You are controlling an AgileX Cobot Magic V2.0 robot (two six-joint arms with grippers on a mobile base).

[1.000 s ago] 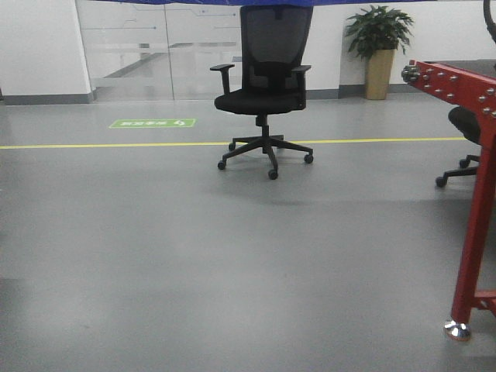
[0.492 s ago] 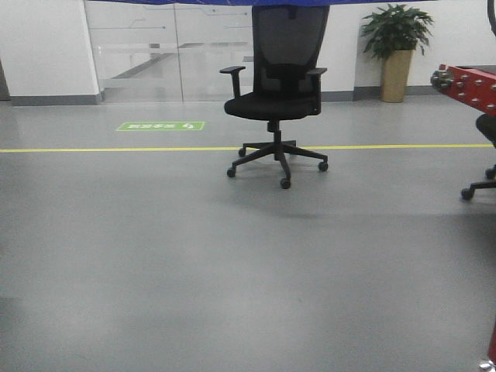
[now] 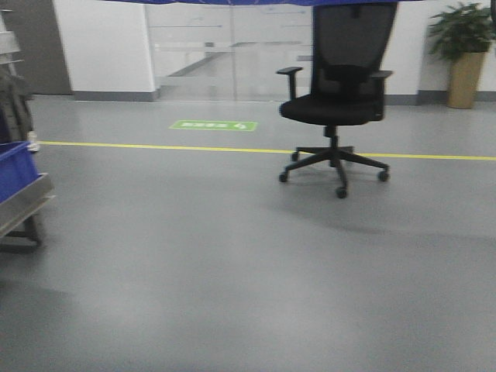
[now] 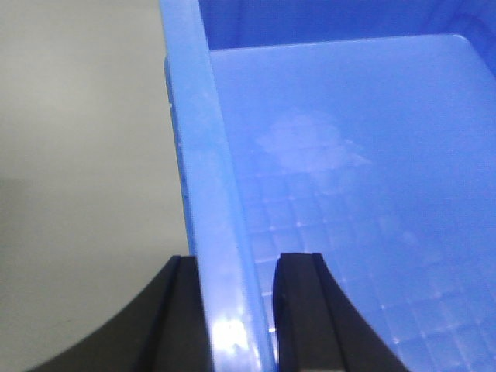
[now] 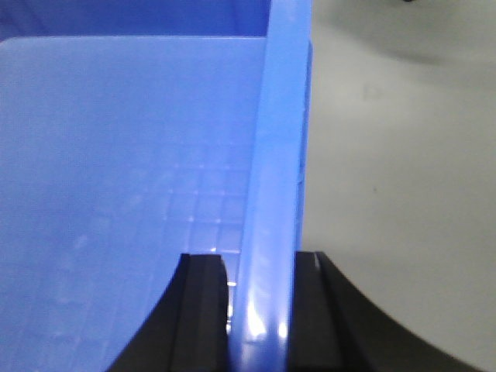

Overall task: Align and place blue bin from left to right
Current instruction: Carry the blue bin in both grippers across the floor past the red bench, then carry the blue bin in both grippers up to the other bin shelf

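Observation:
The blue bin (image 4: pixel 349 147) is bright blue plastic with a gridded floor, and it fills both wrist views. In the left wrist view my left gripper (image 4: pixel 239 265) is shut on the bin's left wall rim (image 4: pixel 203 155), one black finger outside and one inside. In the right wrist view my right gripper (image 5: pixel 262 263) is shut on the opposite wall rim (image 5: pixel 280 139) of the blue bin (image 5: pixel 116 155) in the same way. Grey floor shows beyond each wall. A thin blue strip (image 3: pixel 256 1) runs along the top edge of the front view.
A black office chair (image 3: pixel 341 93) stands ahead on the right, in front of a yellow floor line (image 3: pixel 194 147) and a green floor sign (image 3: pixel 213 125). At the far left another blue bin (image 3: pixel 14 167) rests on a metal stand (image 3: pixel 27 203). A potted plant (image 3: pixel 465 46) stands back right.
The front view has swung left: the chair and plant slid right in frame, the red frame left the view, and the bin on the metal stand came in at left.

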